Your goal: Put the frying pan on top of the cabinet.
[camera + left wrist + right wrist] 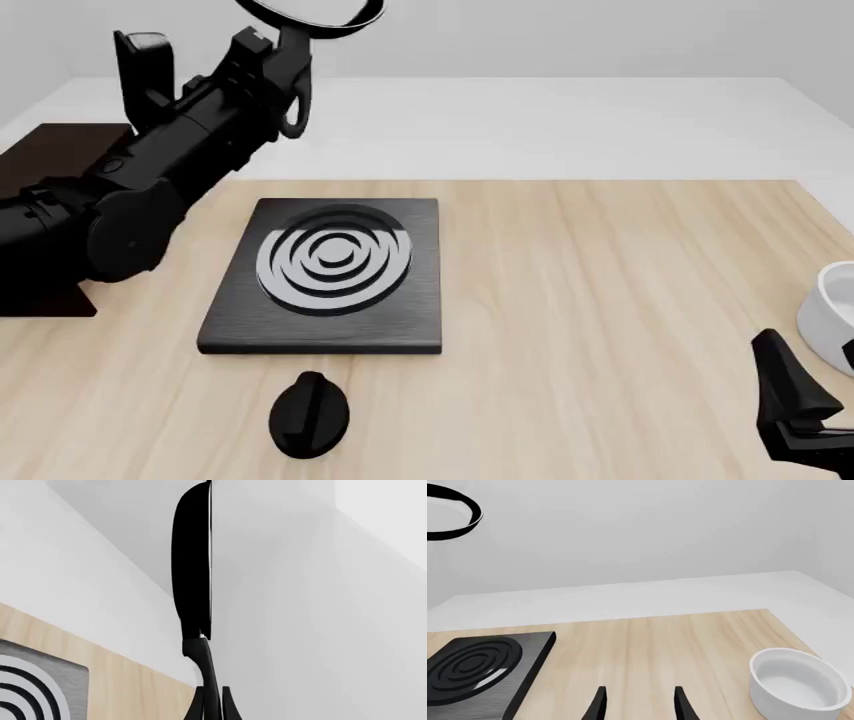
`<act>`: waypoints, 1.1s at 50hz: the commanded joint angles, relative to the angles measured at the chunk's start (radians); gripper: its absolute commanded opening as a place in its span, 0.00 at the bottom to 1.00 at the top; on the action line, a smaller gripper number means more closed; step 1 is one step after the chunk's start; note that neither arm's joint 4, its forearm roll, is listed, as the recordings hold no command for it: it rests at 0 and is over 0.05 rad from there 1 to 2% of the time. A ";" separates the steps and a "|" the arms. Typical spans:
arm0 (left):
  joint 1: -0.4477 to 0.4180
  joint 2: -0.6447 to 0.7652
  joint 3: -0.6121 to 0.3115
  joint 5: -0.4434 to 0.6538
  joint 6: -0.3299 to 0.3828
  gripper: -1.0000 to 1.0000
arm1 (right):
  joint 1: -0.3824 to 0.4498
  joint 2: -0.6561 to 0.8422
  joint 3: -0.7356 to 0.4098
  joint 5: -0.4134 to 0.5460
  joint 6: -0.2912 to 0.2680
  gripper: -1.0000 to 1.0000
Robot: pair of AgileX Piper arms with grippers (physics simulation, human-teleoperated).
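The frying pan (315, 14) is held high in the air above the table's far left, its rim cut by the top of the front view. My left gripper (295, 48) is shut on its thin handle. In the left wrist view the frying pan (193, 560) shows edge-on, its handle running down into the left gripper (213, 706). The pan (454, 520) also appears in the right wrist view. The dark brown cabinet (54, 150) stands at the left edge, partly hidden behind the left arm. Near the front right corner my right gripper (801, 405) (639, 707) is open and holds nothing.
A flat black stove plate (327, 275) (480, 670) (27, 685) with silver rings lies left of the table's centre. In front of it rests a black knob (310, 412). A white bowl (834, 315) (797, 685) sits at the right edge, close to the right gripper.
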 commanded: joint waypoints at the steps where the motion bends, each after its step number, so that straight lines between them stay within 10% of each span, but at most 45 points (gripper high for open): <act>1: 0.106 -0.069 0.015 -0.020 -0.034 0.00 | 0.002 0.010 -0.003 -0.007 0.000 1.00; 55: 0.481 0.004 0.121 -0.210 -0.220 0.00 | 0.006 0.033 0.000 -0.033 0.000 1.00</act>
